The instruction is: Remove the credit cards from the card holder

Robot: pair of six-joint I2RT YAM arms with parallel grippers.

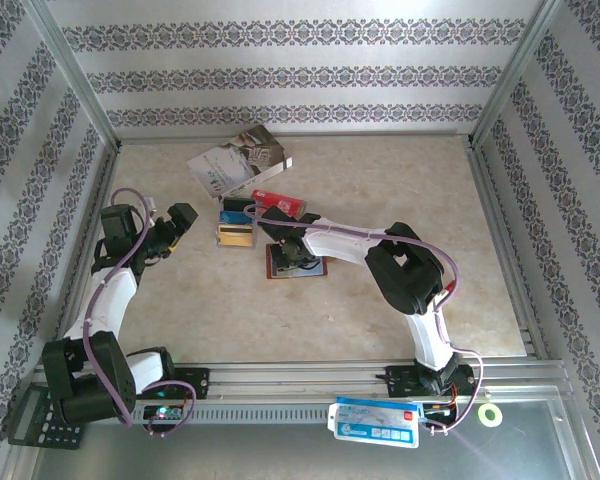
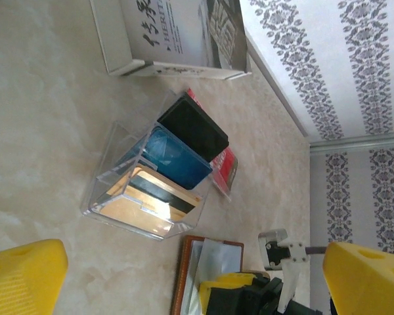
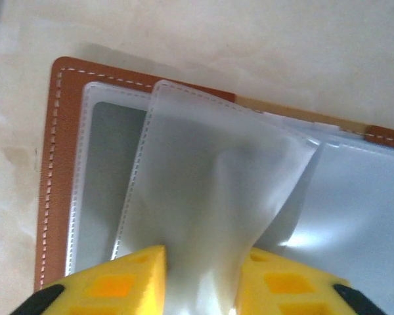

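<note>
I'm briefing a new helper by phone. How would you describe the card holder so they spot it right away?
Start at the white-grey booklet at the back of the table; a cluster of cards sits just in front of it. Nearer, under the right tool, is the card holder: the only brown leather thing, lying open with clear plastic sleeves.

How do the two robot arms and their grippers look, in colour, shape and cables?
The left arm and right arm are alike: white tubular links between bulky black joint housings, with a thin purple cable running loosely along each. The left gripper and right gripper have black bodies and blocky yellow fingers with small recesses.
</note>
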